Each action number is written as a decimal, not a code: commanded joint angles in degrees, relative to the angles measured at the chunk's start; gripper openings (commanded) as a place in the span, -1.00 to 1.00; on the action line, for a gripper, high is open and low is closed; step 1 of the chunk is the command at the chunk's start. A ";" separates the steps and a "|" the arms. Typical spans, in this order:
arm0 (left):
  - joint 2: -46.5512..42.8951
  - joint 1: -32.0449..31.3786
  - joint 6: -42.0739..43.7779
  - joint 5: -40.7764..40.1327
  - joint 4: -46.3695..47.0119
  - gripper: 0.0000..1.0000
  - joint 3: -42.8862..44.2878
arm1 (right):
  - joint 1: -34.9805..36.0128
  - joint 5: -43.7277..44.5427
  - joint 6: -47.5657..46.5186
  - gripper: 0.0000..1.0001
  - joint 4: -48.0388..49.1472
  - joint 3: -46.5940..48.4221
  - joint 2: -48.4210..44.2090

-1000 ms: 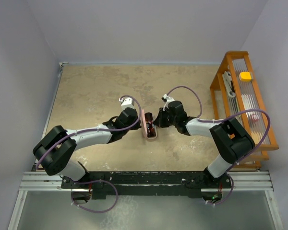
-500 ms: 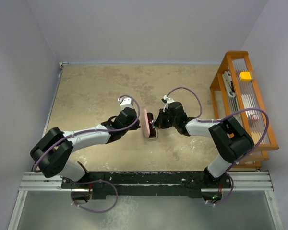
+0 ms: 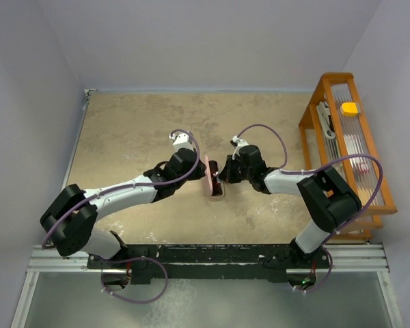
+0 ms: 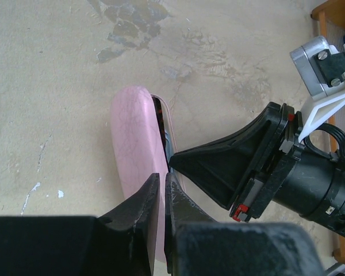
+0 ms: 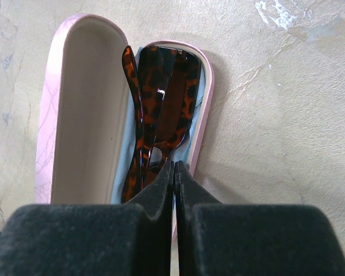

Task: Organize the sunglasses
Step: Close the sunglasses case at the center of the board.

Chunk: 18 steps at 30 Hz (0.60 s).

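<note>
At the middle of the tan table point(image 3: 137, 130), the left arm is reaching in from the near left. The left gripper point(image 4: 163, 179) is pressing against the outer side of the pink case's point(image 4: 135, 138) lid. Its jaws are sitting almost together, leaving only a narrow slit with a sliver of pink showing in it; whether they are pinching the lid is not clear. The lid is standing up on its long edge, tilting over the tray.

Just right of the lid, the sunglasses point(image 5: 161, 98) are lying folded inside the tray, their mottled brown frame running along its length. A light blue cloth point(image 5: 194, 135) is showing between them and the pink rim.

From the right, the right gripper point(image 5: 174, 167) is pointing into the open case. Its jaws are closed tight against each other, holding nothing, with the tips sitting by the middle of the sunglasses.

Along the table's right edge, well apart from the case, an orange rack point(image 3: 338, 76) is standing, carrying a yellow block point(image 3: 349, 108).
</note>
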 commanded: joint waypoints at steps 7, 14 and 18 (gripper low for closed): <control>2.71 -1.39 -2.11 -0.62 -1.56 -0.90 3.74 | -0.06 -0.47 -0.51 -0.98 2.04 -0.61 0.41; 3.92 -1.80 -2.50 -1.03 -2.30 -0.91 4.16 | -0.06 -0.38 -0.44 -0.98 2.16 -0.74 0.26; 4.71 -1.95 -2.45 -1.03 -2.01 -0.91 4.37 | -0.06 -0.38 -0.42 -0.98 2.19 -0.81 0.25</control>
